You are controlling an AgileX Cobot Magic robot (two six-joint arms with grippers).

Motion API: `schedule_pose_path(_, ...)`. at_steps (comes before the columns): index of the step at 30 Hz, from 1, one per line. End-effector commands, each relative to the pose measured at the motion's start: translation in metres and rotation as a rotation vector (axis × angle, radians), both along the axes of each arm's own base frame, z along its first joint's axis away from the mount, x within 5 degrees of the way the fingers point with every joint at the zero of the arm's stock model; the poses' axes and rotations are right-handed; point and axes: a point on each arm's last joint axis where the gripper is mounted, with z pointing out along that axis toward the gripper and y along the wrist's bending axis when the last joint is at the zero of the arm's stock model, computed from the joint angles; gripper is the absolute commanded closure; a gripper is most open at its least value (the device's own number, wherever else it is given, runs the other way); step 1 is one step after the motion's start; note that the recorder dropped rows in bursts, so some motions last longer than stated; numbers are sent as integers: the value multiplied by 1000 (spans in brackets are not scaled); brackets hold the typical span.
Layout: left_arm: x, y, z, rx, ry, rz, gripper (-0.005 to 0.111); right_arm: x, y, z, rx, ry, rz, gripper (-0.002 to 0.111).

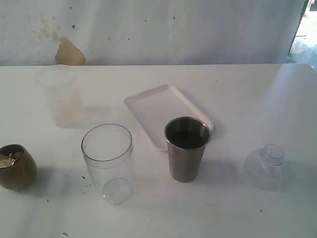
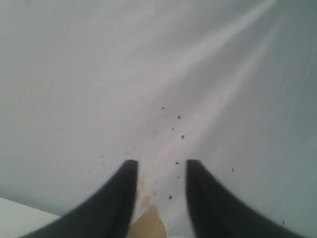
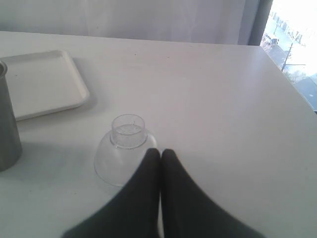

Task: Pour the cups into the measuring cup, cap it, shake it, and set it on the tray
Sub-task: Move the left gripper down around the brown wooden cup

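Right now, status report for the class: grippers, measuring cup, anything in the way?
Left gripper open, empty; right gripper shut, empty, by the clear lid. Measuring cup upright, uncapped, off the tray. Steel tumbler at tray's near edge.

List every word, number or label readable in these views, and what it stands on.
None can be read.
The steel tumbler, measuring cup, wooden cup, tray and domed clear lid show no print.
Any marks on the frosted beaker are too faint to read.
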Motion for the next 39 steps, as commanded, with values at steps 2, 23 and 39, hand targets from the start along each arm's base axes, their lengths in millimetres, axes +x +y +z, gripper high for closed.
schedule_pose_path(2, -2, -1, 5, -19, -59, -18, 2, 0, 0, -1, 1, -8, 2, 108)
schedule_pose_path(23, 63, -7, -36, 54, 458, -141, 10, 0, 0, -1, 1, -8, 2, 108)
schedule_pose_path(39, 98, -17, -84, 118, 721, -303, 10, 0, 0, -1, 1, -8, 2, 108)
